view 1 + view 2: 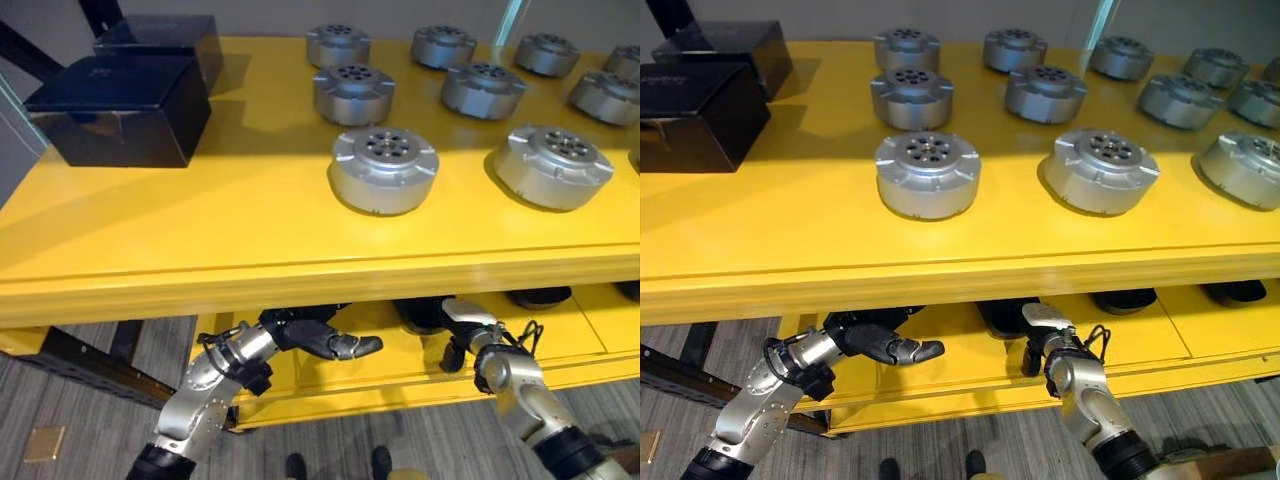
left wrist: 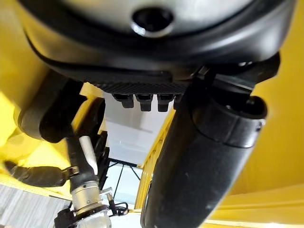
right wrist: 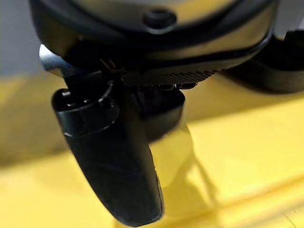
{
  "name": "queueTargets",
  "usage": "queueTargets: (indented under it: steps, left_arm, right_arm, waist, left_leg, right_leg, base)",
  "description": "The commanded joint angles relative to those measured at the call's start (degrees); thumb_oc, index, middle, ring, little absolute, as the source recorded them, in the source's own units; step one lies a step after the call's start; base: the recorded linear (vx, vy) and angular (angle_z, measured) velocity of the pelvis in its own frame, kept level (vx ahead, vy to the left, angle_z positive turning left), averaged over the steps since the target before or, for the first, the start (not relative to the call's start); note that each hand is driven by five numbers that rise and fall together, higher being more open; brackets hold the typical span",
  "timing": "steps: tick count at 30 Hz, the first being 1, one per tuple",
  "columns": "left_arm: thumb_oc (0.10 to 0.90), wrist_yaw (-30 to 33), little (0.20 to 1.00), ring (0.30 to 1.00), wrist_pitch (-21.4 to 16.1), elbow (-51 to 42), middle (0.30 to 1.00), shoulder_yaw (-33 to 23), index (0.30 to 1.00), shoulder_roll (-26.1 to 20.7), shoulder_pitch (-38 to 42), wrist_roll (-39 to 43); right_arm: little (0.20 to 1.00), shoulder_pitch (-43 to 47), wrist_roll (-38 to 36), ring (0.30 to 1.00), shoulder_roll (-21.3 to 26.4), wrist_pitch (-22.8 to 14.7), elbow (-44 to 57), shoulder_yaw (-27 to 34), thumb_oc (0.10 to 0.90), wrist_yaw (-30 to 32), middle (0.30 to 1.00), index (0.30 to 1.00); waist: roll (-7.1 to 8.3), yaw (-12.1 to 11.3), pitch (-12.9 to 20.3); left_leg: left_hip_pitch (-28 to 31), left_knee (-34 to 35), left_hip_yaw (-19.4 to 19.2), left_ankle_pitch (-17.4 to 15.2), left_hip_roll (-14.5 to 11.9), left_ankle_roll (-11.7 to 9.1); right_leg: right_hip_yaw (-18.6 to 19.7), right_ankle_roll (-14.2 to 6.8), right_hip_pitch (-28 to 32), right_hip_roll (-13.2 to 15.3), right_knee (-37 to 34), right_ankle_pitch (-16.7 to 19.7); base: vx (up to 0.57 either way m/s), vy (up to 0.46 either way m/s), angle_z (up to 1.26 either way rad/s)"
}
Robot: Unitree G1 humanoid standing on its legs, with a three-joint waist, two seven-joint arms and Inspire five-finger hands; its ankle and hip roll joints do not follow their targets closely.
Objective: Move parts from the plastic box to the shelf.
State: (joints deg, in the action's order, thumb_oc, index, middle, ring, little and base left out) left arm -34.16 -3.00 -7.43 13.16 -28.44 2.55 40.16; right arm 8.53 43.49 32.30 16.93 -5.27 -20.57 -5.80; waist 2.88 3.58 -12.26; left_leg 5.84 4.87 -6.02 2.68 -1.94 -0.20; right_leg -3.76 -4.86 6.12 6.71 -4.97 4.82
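Both hands under the yellow shelf point(image 1: 250, 250): left hand point(image 1: 318, 338) fingers straight, right hand point(image 1: 462, 322) fingers hidden.

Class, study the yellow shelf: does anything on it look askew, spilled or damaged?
Nothing stands out. The silver round parts sit flat and upright in rows on the top of the yellow shelf, with two black boxes at its left end. Both hands reach under it.

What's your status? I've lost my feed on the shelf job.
Both hands, left hand and right hand, reach under the top shelf, right grip hidden. Silver parts sit on top. Black boxes at left, not blocking.
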Motion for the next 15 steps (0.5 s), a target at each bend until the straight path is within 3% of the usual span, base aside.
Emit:
queueTargets:
  steps: [1, 8, 15]
  left_arm:
    - [0.9, -1.2, 1.0, 1.0, -7.6, -6.0, 1.0, -2.2, 1.0, 0.7, 2.3, 3.9]
    - [0.9, -2.0, 1.0, 1.0, -8.2, -5.7, 1.0, -1.2, 1.0, -0.1, 1.8, 5.5]
    - [0.9, -1.4, 1.0, 1.0, -8.3, -5.8, 1.0, -0.4, 1.0, -0.3, 2.4, 6.0]
  right_arm:
    - [1.0, 5.3, -1.9, 1.0, 1.7, -6.3, 1.3, 3.3, 0.9, 13.5, 1.0, 1.0]
    - [1.0, 6.8, -5.0, 1.0, 1.4, -12.6, -0.6, 3.1, 0.9, 21.3, 1.0, 1.0]
    - [1.0, 7.9, -4.9, 1.0, 1.8, -16.1, 0.4, 2.4, 0.9, 22.9, 1.0, 1.0]
  waist:
    - [-0.94, -0.2, 2.7]
    - [-2.03, -0.6, 3.2]
    - [-2.45, -0.7, 3.3]
  left_leg:
    - [1.6, -0.9, -3.1, -6.1, -3.4, -0.1]
    - [1.8, -0.6, -2.3, -6.2, -3.2, -0.3]
    - [1.6, -0.7, -1.8, -6.2, -3.1, -0.4]
  right_leg:
    - [-0.4, -3.0, -0.5, 2.3, 6.5, -6.4]
    - [-0.9, -2.9, -0.2, 2.5, 6.2, -6.7]
    - [-1.1, -2.8, -0.3, 2.7, 6.4, -6.9]
  base:
    - [0.0, 0.0, 0.0]
    - [0.0, 0.009, 0.0]
    - [0.0, 0.0, 0.0]
